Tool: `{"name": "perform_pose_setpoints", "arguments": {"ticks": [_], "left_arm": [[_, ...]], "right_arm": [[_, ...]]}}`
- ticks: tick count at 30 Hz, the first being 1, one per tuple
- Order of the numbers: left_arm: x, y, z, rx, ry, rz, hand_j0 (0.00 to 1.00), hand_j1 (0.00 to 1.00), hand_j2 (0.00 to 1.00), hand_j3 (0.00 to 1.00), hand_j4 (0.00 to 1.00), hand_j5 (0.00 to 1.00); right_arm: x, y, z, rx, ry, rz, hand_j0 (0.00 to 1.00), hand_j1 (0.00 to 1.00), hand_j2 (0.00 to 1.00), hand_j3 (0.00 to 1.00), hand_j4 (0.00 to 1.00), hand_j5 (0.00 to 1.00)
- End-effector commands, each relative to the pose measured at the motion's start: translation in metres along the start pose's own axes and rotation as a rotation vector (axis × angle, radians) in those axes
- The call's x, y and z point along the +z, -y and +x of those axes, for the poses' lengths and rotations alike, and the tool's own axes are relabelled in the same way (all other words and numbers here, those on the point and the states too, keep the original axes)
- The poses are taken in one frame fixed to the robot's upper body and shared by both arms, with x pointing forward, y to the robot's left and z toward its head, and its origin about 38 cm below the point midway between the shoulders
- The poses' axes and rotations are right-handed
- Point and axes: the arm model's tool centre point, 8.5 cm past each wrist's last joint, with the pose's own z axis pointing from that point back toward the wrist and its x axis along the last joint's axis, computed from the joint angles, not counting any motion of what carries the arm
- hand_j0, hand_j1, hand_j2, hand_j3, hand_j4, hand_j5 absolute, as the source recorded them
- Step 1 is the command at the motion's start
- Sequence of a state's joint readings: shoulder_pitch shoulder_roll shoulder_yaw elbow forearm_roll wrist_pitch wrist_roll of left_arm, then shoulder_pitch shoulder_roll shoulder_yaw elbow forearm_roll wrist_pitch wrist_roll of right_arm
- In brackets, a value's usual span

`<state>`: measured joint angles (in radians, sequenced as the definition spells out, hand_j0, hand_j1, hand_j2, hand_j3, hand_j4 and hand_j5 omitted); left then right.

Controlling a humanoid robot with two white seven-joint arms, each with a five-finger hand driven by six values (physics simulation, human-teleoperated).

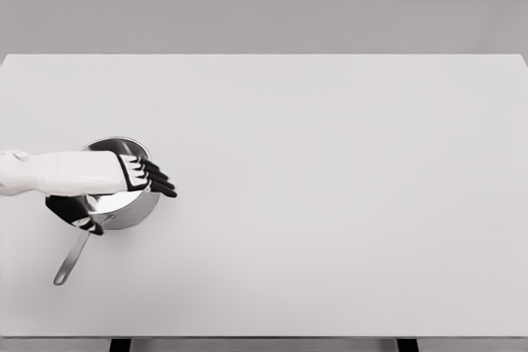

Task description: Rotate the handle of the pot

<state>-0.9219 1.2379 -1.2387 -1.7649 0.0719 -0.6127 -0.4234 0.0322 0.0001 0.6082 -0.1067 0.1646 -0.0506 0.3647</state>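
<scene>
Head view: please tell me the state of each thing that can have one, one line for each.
pot: upright on the table, near its left side, no lid, partly covered by the arm.
pot handle: points toward the lower left, free, nothing grips it.
left hand: over the pot, fingers stretched out to the right, holding nothing.
right hand: not in view.
table: white, flat.

No text, label, brand, number or sign could be read anywhere in the head view, neither on the pot (124, 195) nor on the table (330, 204).
</scene>
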Motion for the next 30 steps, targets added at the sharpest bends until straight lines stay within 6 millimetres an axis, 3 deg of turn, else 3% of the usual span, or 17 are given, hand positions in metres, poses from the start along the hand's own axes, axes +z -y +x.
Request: {"name": "perform_pose_setpoints", "arguments": {"ticks": [1,16,23,27,30], "left_arm": [[0.002,0.002,-0.001,-0.001,-0.011,-0.011,1.0,1.0,1.0,1.0,1.0,1.0],[0.014,0.01,-0.006,-0.051,-0.067,-0.088,1.0,1.0,1.0,1.0,1.0,1.0],[0.019,0.0,-0.008,-0.075,-0.086,-0.07,1.0,1.0,1.0,1.0,1.0,1.0],[0.028,-0.004,-0.02,-0.07,-0.13,-0.058,1.0,1.0,1.0,1.0,1.0,1.0],[0.026,-0.017,-0.013,-0.077,-0.103,-0.012,1.0,1.0,1.0,1.0,1.0,1.0]], "right_arm": [[0.0,0.0,0.0,0.0,-0.001,0.0,1.0,1.0,1.0,1.0,1.0,1.0],[0.0,0.0,0.0,-0.001,0.0,0.0,1.0,1.0,1.0,1.0,1.0,1.0],[0.0,0.0,0.0,0.0,-0.001,0.0,1.0,1.0,1.0,1.0,1.0,1.0],[0.0,0.0,0.0,0.0,0.001,0.0,1.0,1.0,1.0,1.0,1.0,1.0],[0.0,0.0,0.0,-0.002,0.0,0.0,1.0,1.0,1.0,1.0,1.0,1.0]]}}
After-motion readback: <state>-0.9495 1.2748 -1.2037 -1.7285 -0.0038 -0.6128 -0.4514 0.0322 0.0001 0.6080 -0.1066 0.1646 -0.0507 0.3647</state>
